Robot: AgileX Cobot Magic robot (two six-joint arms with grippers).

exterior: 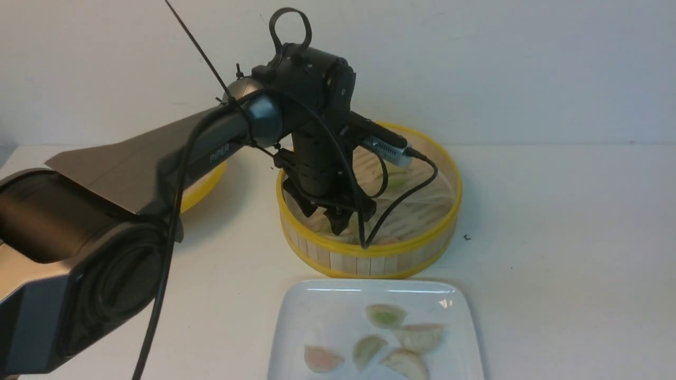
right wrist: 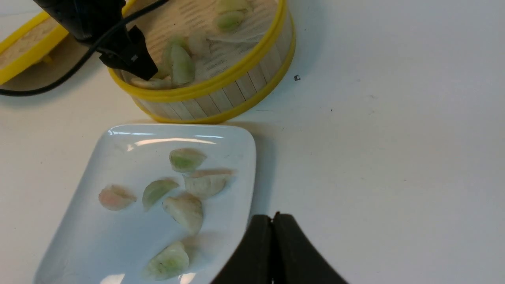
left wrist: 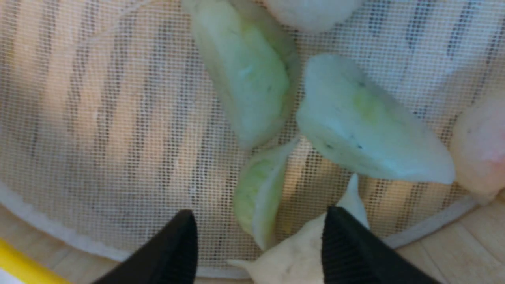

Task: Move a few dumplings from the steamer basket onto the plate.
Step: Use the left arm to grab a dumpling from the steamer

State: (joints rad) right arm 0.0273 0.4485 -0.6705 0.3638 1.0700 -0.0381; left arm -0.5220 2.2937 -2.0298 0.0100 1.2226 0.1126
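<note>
Right gripper (right wrist: 273, 217) pressed together beside plate (right wrist: 236, 165), left gripper (left wrist: 260, 223) spread — green dumpling (left wrist: 256, 193) between fingertips, steamer basket (exterior: 369, 264)

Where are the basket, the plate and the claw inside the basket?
basket (exterior: 364, 262): front view, slatted near wall.
plate (exterior: 317, 316): front view, bare left part.
left claw (left wrist: 260, 213): left wrist view, gap midway between its two black tips.

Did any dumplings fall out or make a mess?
No, nothing looks wrong. Six dumplings lie on the plate, the rest are inside the basket, and none is on the table. The only odd bit is a tiny dark speck beside the basket.
</note>
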